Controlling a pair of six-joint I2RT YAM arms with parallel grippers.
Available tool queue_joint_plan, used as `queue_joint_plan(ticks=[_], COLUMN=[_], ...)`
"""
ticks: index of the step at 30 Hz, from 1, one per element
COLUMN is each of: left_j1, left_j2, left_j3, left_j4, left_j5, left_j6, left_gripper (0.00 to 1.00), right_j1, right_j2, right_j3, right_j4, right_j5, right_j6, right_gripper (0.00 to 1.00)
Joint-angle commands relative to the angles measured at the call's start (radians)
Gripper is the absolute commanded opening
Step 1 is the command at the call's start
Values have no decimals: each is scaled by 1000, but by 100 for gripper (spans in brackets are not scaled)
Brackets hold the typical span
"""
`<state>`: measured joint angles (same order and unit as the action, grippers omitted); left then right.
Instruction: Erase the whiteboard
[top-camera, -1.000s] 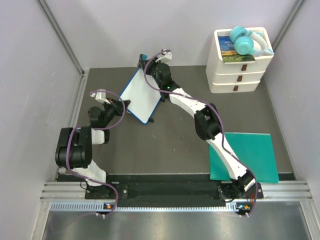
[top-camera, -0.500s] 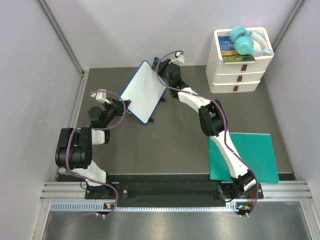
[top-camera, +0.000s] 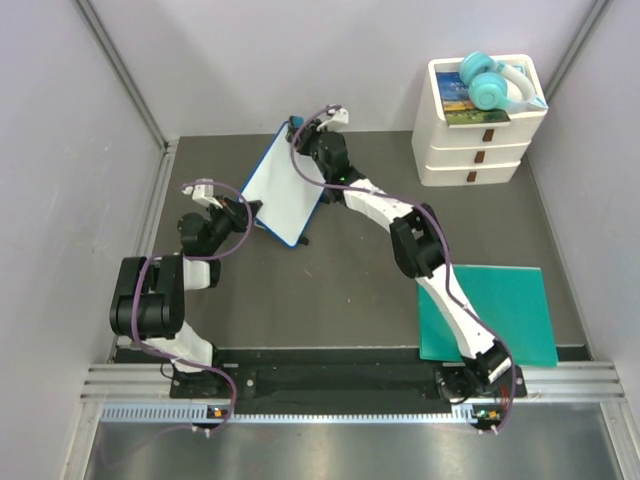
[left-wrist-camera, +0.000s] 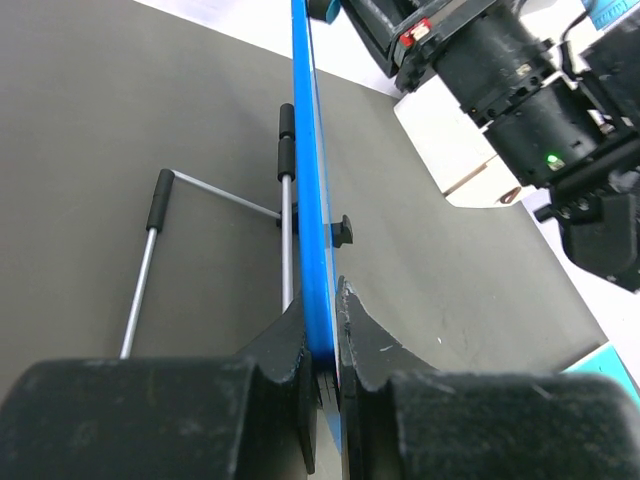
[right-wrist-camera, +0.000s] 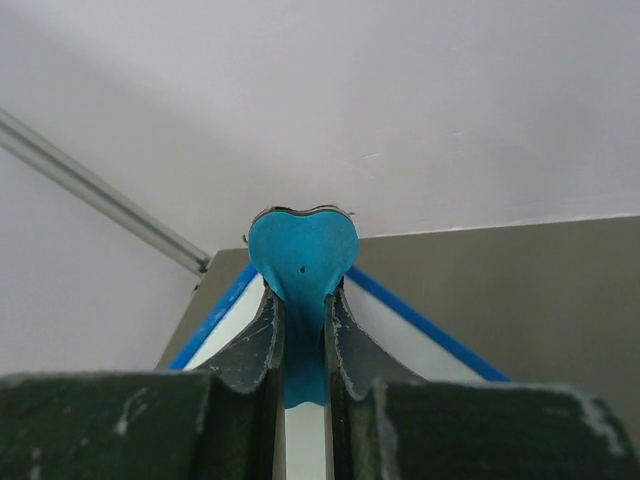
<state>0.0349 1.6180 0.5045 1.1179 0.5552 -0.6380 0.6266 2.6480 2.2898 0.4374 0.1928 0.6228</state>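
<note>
well, the whiteboard (top-camera: 285, 190) sits in the upper middle of the top view, a little left of centre. it stands tilted on its thin wire stand (left-wrist-camera: 150, 260) with its long side running from lower left to upper right. its face reads plain white from above. i cannot tell whether faint marks are left on it.

the left gripper (left-wrist-camera: 322, 300) is clamped on the board's blue rim at the lower left edge, one finger on each side, bracing it. the right gripper (right-wrist-camera: 302, 295) is at the board's top corner, near the back wall. its fingers are pressed together on a small blue pad (right-wrist-camera: 302, 250), which i take for the eraser. the pad's lower end reaches down toward the white face, but whether it touches i cannot tell.

so the step in hand looks like wiping, with one arm steadying and the other carrying the pad at the upper end of a stroke. the next move calls for drawing the pad down across the face with light, even pressure. the left grip must hold firm, since a hard push could tip the board off its stand.

further out, a white drawer stack (top-camera: 472, 145) with teal headphones (top-camera: 488, 80) on top stands at the upper right. a teal mat (top-camera: 510, 310) lies at the lower right, well apart from the board.
</note>
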Motion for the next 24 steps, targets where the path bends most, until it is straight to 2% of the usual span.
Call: queue_joint_plan(ticks=[1,7,11,20,24], left_j1=[-89,-92,-93,-93,-95], left_j2=[22,14,6,-3,-26], left_j3=[-46,-46,-46,-57,-57], left_j4=[-211,-219,-231,-224,-253], left_j5=[219,219,210,207,201], left_j6=[190,196,204,202,212], left_gripper=[0,0,0,0,0], right_j1=[125,104,62,9,-7], right_j2=[-13,23,3,-127,-128], right_j3=[25,48,-11,-274,-233], right_j4=[-39,-51,-97,-103,-221], right_j5=[-104,6,48,-29,-142], right_j6=[-80,-57,6,78,106], right_gripper=[0,0,0,0,0])
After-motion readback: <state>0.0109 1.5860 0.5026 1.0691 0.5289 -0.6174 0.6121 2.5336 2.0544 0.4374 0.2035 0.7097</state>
